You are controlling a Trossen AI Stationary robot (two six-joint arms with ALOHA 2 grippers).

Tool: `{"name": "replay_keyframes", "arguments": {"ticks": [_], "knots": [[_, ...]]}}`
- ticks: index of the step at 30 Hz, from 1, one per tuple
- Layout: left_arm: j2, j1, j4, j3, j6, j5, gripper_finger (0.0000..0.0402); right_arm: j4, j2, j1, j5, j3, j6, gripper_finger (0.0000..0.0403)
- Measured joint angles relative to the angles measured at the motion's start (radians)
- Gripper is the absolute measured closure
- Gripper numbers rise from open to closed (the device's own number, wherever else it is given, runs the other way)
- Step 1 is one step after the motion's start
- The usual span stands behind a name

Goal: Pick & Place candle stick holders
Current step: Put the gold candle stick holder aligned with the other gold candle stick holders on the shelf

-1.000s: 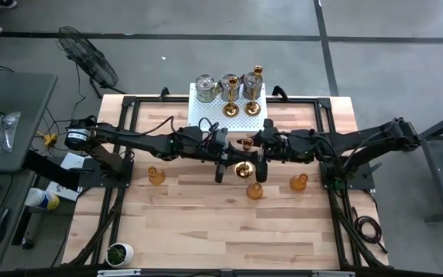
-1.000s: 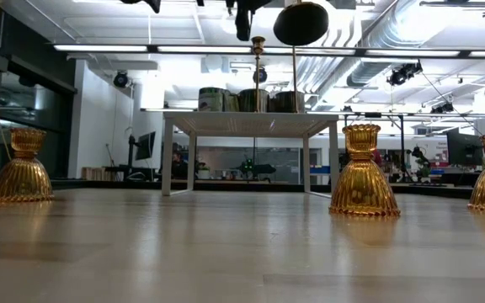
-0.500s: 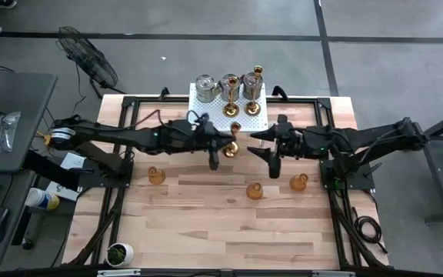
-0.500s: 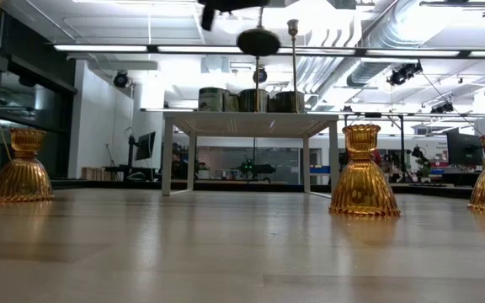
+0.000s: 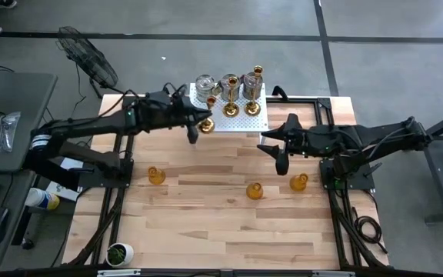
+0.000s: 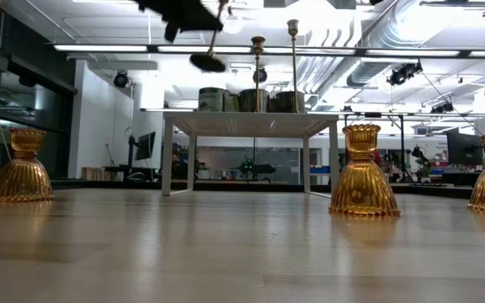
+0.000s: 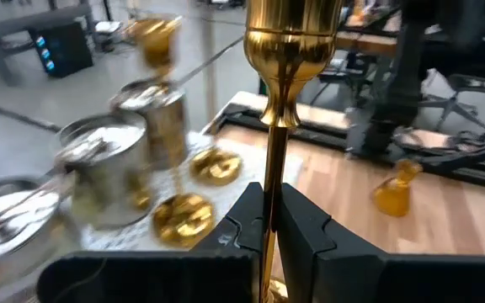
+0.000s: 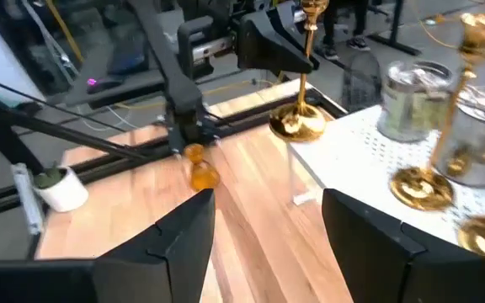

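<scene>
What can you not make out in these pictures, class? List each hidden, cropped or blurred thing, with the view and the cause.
- Base of the gold stemmed holder, left wrist view: hidden below the left gripper.
- Silver tins, left wrist view: motion blur smears their detail.
- Left arm and held holder, low view: silhouetted, cropped by the top edge.
- Right gripper, right wrist view: open, finger bases cut off at the bottom edge.

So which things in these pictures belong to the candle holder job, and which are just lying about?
Job:
- gold stemmed holder, clamped in the left pincer
- gold stemmed holders on the white stand
- silver tins on that stand
- three amber glass holders on the table
- right pincer, open, empty

Lying about:
- potted plant
- floor fan
</scene>
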Motion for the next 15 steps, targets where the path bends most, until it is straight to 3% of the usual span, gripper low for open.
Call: {"name": "replay_keyframes", "arguments": {"ticks": [8, 15], "knots": [[-0.024, 0.133, 0.088, -0.109, -0.031, 0.088, 0.0394, -0.03, -0.005, -0.009, 0.054, 0.0, -0.066, 0.0192], [-0.017, 0.149, 0.152, -0.143, -0.021, 0.086, 0.0394, -0.065, -0.02, -0.104, -0.031, 0.0, -0.176, 0.0192]]}}
